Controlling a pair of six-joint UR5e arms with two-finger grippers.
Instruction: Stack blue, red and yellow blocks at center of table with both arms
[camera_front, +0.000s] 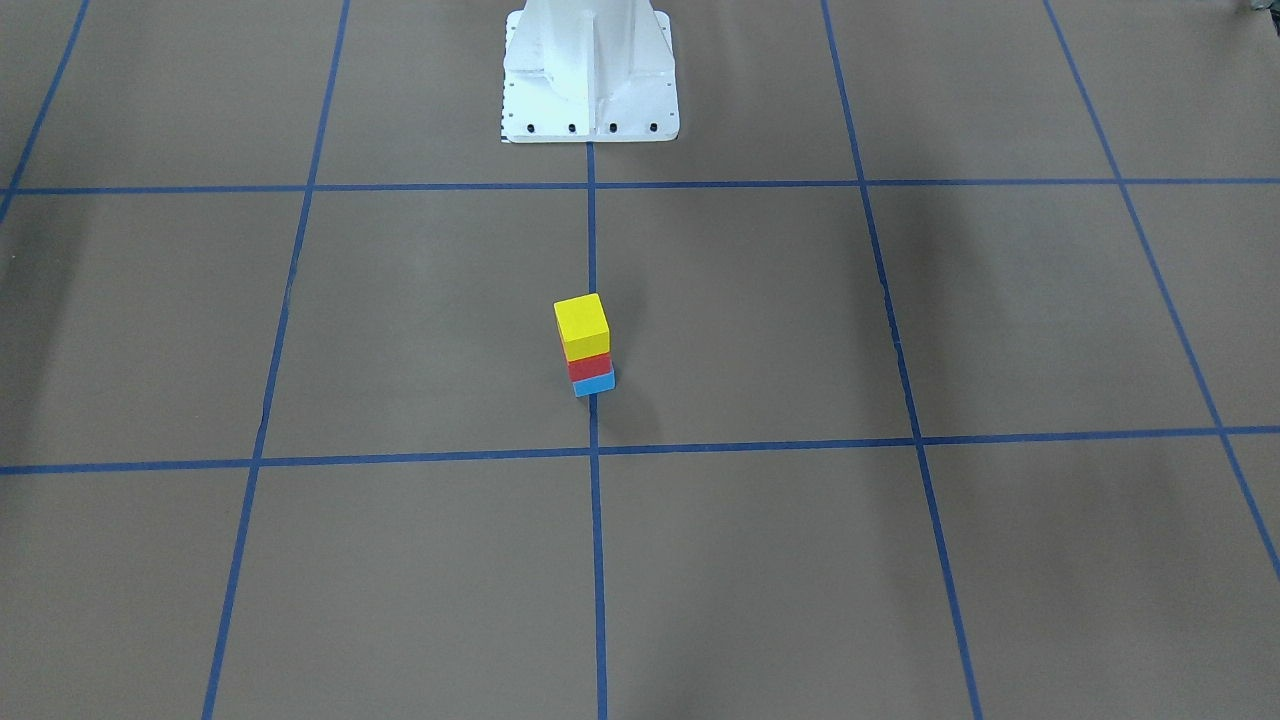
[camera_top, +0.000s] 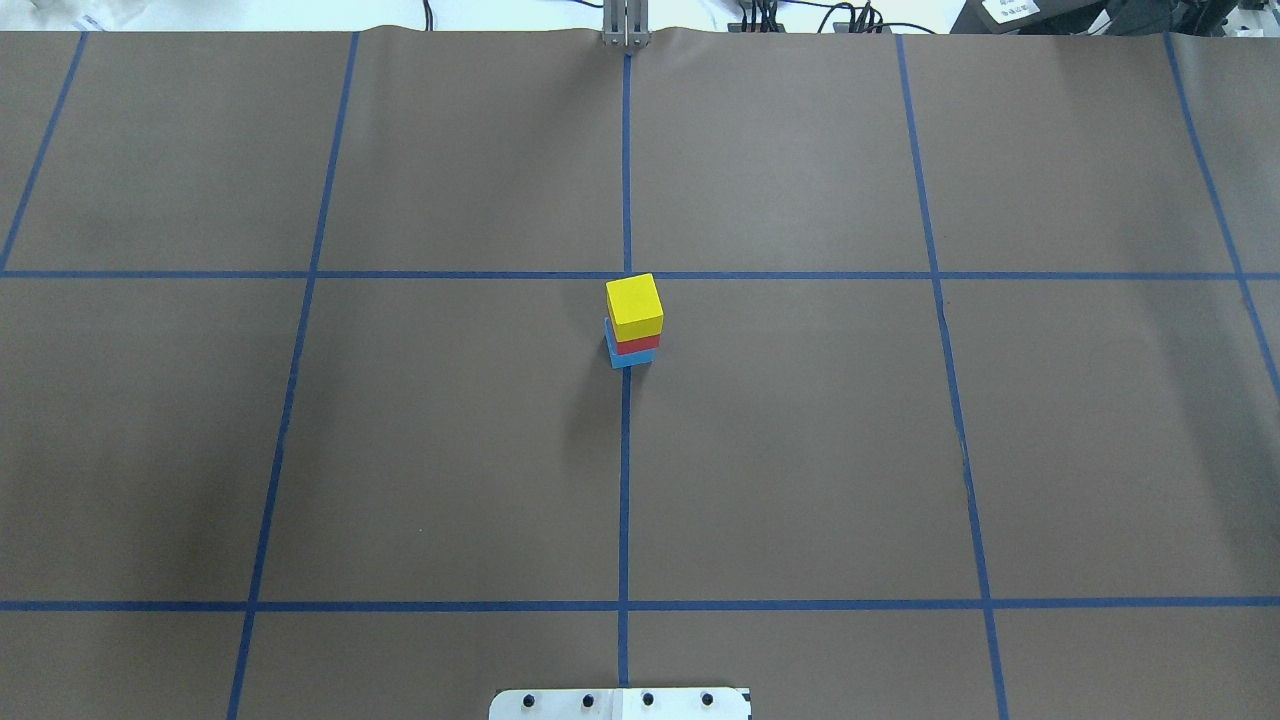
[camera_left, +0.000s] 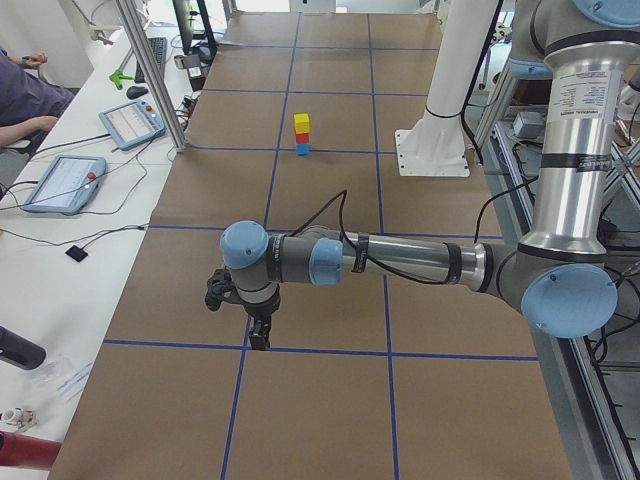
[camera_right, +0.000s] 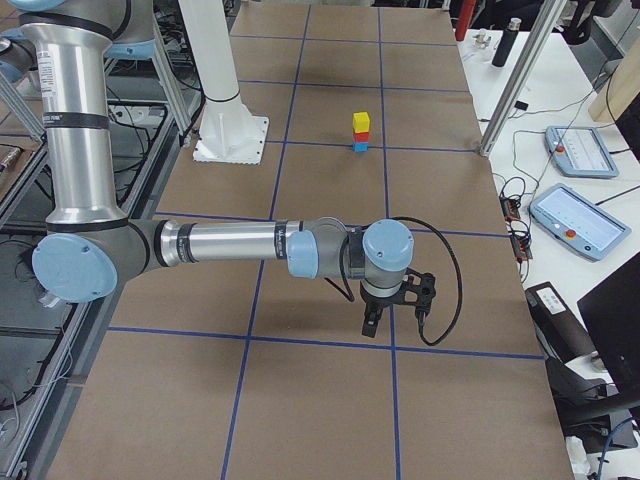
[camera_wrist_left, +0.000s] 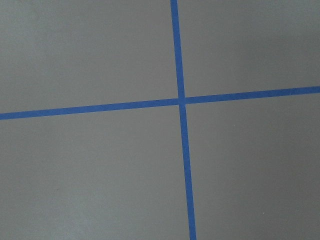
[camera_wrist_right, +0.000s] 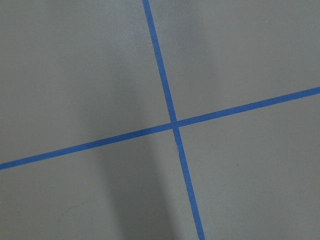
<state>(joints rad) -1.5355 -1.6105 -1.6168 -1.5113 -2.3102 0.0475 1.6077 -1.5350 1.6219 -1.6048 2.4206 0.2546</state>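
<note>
A stack stands at the table's middle on the centre tape line: the blue block (camera_top: 631, 358) at the bottom, the red block (camera_top: 634, 346) on it, the yellow block (camera_top: 634, 305) on top. It also shows in the front view, with the yellow block (camera_front: 581, 322) over the red block (camera_front: 589, 366) and the blue block (camera_front: 594, 383). My left gripper (camera_left: 258, 335) hangs over a tape crossing far from the stack. My right gripper (camera_right: 372, 325) hangs likewise at the other end. I cannot tell whether either is open or shut. Both wrist views show only bare mat and tape.
The white post stands at the table's edge behind the stack. Blue tape lines (camera_top: 625, 480) grid the brown mat. Side benches hold tablets (camera_left: 62, 182) and cables; an operator's arm (camera_left: 25, 95) shows in the left side view.
</note>
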